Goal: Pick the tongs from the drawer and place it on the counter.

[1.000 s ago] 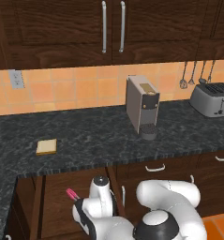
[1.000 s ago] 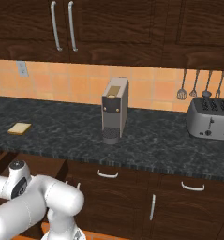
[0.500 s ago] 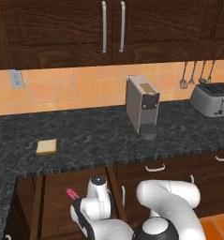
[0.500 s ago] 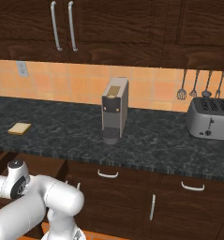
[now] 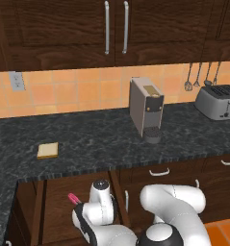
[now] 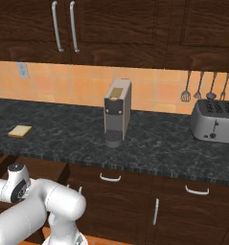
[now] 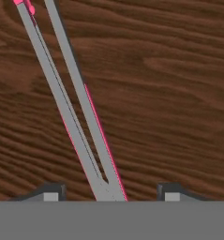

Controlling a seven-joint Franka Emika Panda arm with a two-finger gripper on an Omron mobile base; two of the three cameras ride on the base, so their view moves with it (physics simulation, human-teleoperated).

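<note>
Twice confirmed, from left and right base views: tabletop (image 5: 97, 139) (image 6: 159, 148) dark and speckled, running the width of the kitchen under an orange tiled wall. Noted on it a tan bread slice (image 5: 47, 150) (image 6: 20, 131) toward the left, a coffee machine (image 5: 146, 108) (image 6: 117, 111) upright near the middle, and a silver toaster (image 5: 217, 102) (image 6: 215, 120) at the far right. Noted hanging utensils (image 5: 198, 77) (image 6: 204, 88) on the wall above the toaster, and a wall outlet (image 5: 17, 80) (image 6: 23, 70) above the bread slice.

Found the drawer (image 5: 58, 202) pulled open below the tabletop's front edge, with the arm (image 5: 169, 202) bent down into it.

Located the tongs (image 5: 73, 198) inside the drawer: in the left base view, a pink end poking out just beside the white hand.

Checked the hand view. Looking straight down on the drawer's plain wood bottom (image 7: 179, 93). Recorded the tongs (image 7: 89, 119) as two grey arms with pink edges, spread at the top left and meeting in a narrow V at the bottom of the view. Placed the joined end between the fingertips of the tool (image 7: 112, 192). Found the tool spread apart, its fingertips (image 7: 52, 192) well clear of the tongs on either side, touching nothing. Cannot tell whether the tongs lie flat on the wood.
</note>
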